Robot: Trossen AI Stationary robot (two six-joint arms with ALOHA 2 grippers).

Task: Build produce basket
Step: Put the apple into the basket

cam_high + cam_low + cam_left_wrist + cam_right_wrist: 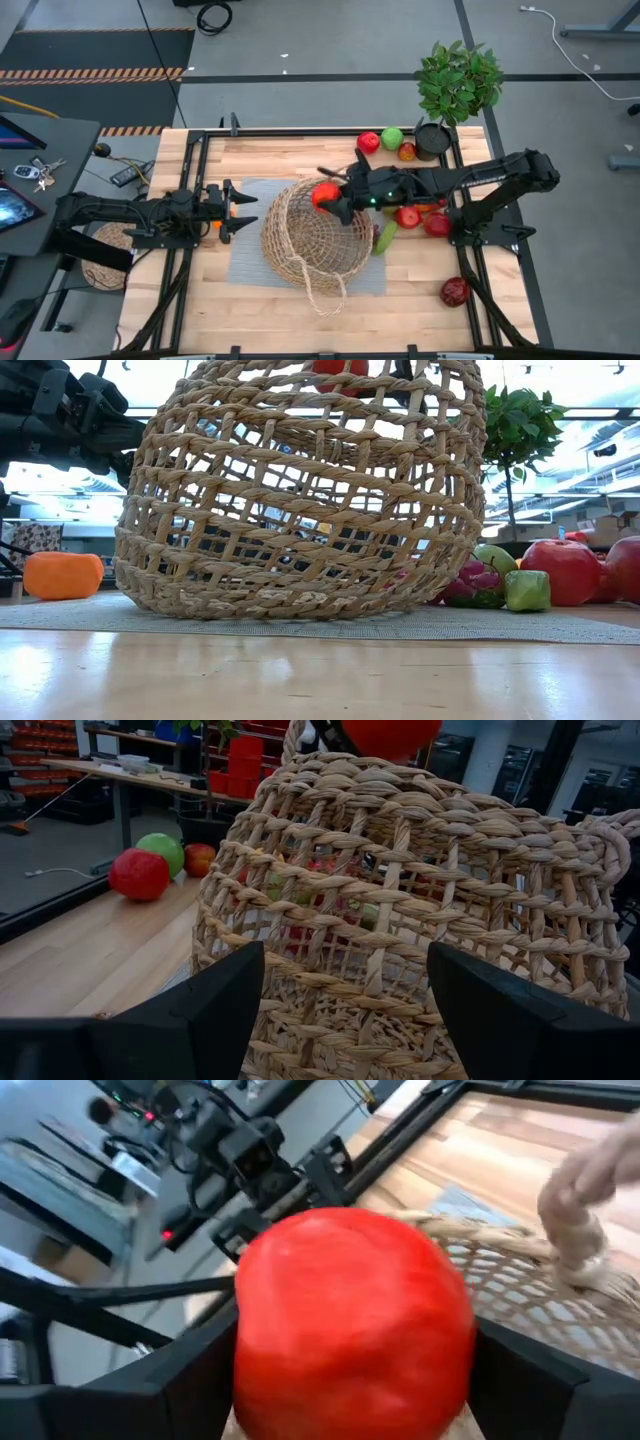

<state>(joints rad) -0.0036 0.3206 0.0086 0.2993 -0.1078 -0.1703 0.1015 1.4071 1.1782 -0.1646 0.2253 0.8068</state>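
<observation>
The tan wicker basket (pixel 315 235) rests on a grey mat (pixel 250 262) at mid-table and leans to one side in the low view (pixel 300 490). My right gripper (pixel 330 197) hangs over the basket's far rim, shut on a round red fruit (pixel 350 1320), which also shows above the basket in the left wrist view (pixel 390 735). My left gripper (pixel 240 210) stands open just left of the basket, its fingers (pixel 200 1020) level and apart from the wicker wall (pixel 420 900). An orange piece (pixel 63 575) lies on the table under the left arm. My right gripper pinches the red fruit between its two fingers, one on each opposite side (pixel 245 1350). The fingers reach in from the table's right, slanting a little downward. The fruit is lifted clear, above the basket's rim (pixel 520 1255).
More produce lies right of the basket: red pieces (pixel 407 216), a green one (pixel 385 237) and a dark red one (pixel 455 291). Red and green fruits (pixel 380 140) sit at the far edge beside a potted plant (pixel 455 85). A black frame (pixel 200 150) borders the table.
</observation>
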